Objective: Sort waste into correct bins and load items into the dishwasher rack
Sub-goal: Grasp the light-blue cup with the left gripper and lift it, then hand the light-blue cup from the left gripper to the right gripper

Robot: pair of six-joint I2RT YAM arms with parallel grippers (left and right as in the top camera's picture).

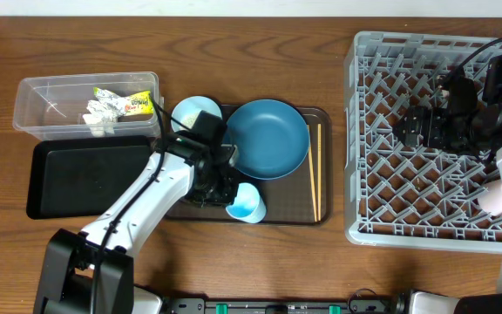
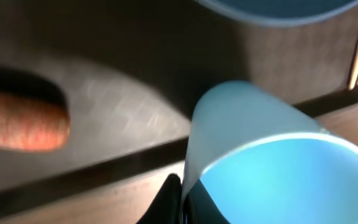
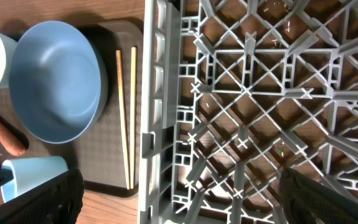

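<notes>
My left gripper (image 1: 227, 197) is shut on the rim of the light blue cup (image 1: 247, 206), which lies on its side at the front of the brown serving tray (image 1: 316, 215). In the left wrist view the jaws (image 2: 182, 200) pinch the cup wall (image 2: 253, 124), and the orange carrot piece (image 2: 20, 127) lies beside it. The dark blue dish (image 1: 268, 138), white bowl (image 1: 194, 112) and chopsticks (image 1: 315, 170) rest on the tray. My right gripper (image 1: 412, 129) is open and empty over the grey rack (image 1: 382, 201). A pink cup (image 1: 491, 199) sits in the rack.
The clear tub (image 1: 42, 96) at the back left holds the yellow-green wrapper (image 1: 133, 103) and crumpled white paper (image 1: 101, 116). The black tray (image 1: 77, 179) lies in front of it. The right wrist view shows the rack wall (image 3: 160, 93), chopsticks (image 3: 126, 118) and dish (image 3: 55, 81).
</notes>
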